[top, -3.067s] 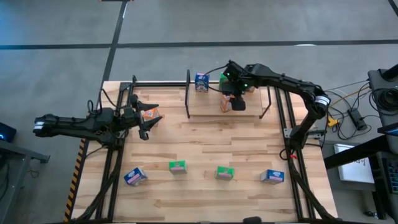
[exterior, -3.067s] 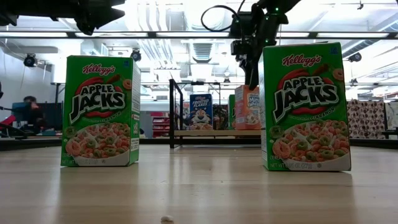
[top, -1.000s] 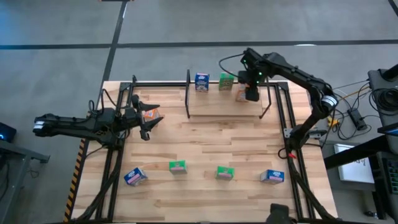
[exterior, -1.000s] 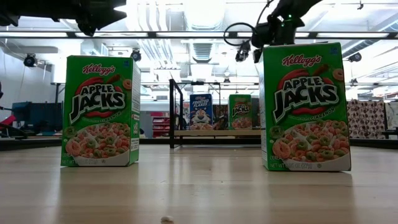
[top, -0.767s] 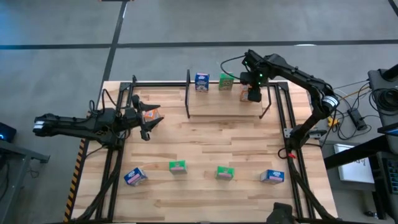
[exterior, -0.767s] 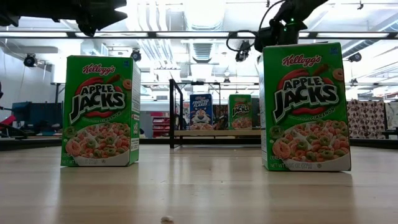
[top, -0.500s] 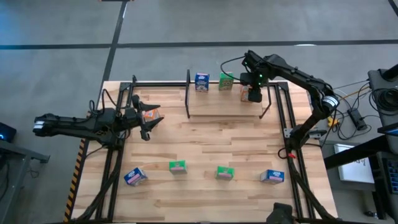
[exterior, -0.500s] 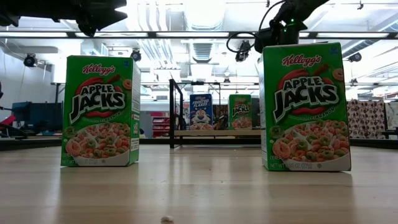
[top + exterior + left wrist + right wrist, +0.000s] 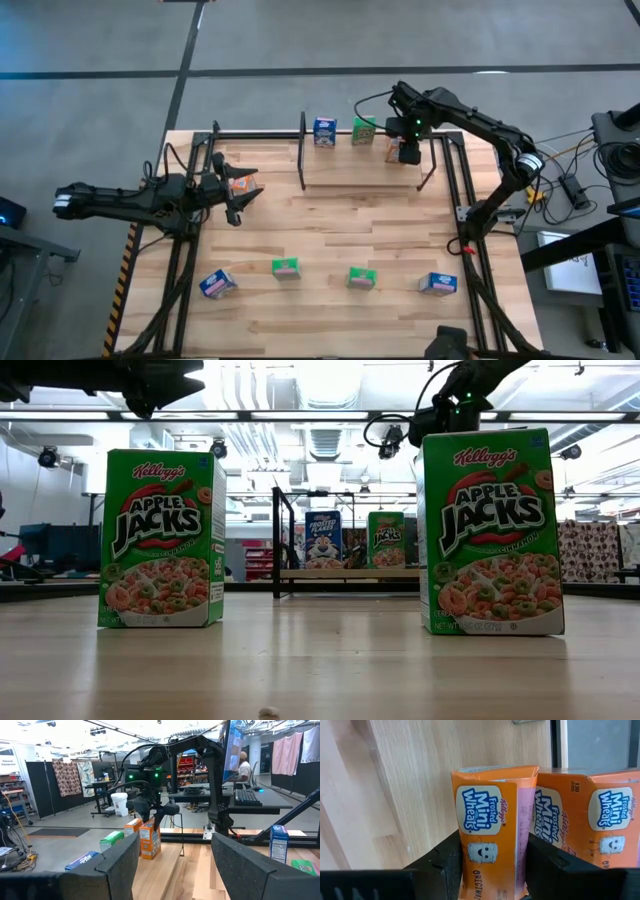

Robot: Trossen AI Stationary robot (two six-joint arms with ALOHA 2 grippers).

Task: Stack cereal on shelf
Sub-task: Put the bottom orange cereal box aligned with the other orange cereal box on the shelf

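The shelf (image 9: pixel 360 170) stands at the table's far edge. A blue cereal box (image 9: pixel 324 131), a green one (image 9: pixel 364 130) and an orange one (image 9: pixel 590 815) stand on it. My right gripper (image 9: pixel 407 152) is over the shelf's right end, shut on a second orange cereal box (image 9: pixel 492 845) next to the first. My left gripper (image 9: pixel 243 193) hangs open at the table's left, above another orange box (image 9: pixel 241 183) lying there. Nothing shows between its fingers in the left wrist view. My right gripper pinches the orange box between its two fingers, one on each of two opposite sides (image 9: pixel 457 865). The fingers come from above, pointing steeply down. The box stands about upright with its lower end (image 9: pixel 150 855) down at the shelf board, close beside the other orange box.
Near the table's front edge stand a blue box (image 9: pixel 217 284), two green boxes (image 9: pixel 286 267) (image 9: pixel 361 278) and another blue box (image 9: pixel 437 284). Black side frames (image 9: pixel 180 270) (image 9: pixel 470 250) run along the left and right edges. The middle of the table (image 9: pixel 330 225) is bare wood.
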